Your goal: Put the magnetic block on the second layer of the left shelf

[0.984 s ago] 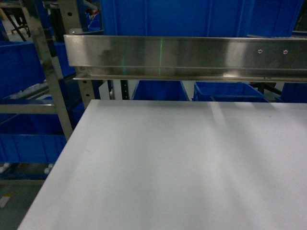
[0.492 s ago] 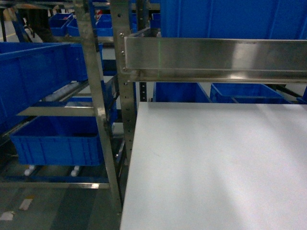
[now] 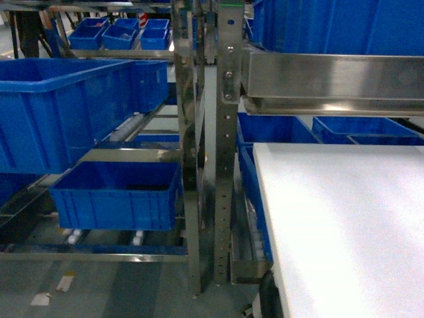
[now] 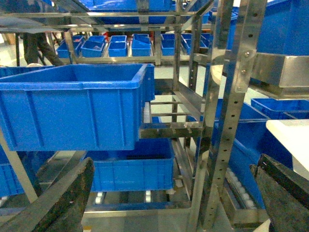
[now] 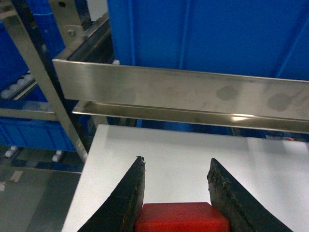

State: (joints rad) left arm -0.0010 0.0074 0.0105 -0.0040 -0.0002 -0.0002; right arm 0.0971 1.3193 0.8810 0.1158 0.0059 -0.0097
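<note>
One red block (image 5: 182, 217) shows in all the pictures, and only the right wrist view has it: it sits at the bottom centre of that frame, pinched between the two dark fingers (image 5: 124, 203) of the right gripper (image 5: 177, 193), above the white table (image 5: 270, 179). One steel beam (image 5: 193, 94) crosses that frame above the table, with a blue crate wall behind it.

Two dark fingers (image 4: 58, 203) of the left gripper (image 4: 169, 198) stand spread wide apart in the lower corners of the left wrist view, with nothing between them. That view looks deep into the steel rack (image 4: 231, 111): one large blue crate (image 4: 72, 111) at centre left on a roller level, a second crate (image 4: 130, 171) below it, and a row of small bins, about six, far back at the top.

Neither gripper nor the block appears in the head view. It shows the large blue crate (image 3: 66, 109) at upper left, a lower crate (image 3: 116, 195) under it, the perforated uprights (image 3: 225, 152) at centre, and the table (image 3: 344, 225) at lower right.

Compared with half a second ago, the head view has swung left: the table edge now lies right of centre, the uprights have moved to the middle, and more of the left rack fills the frame
</note>
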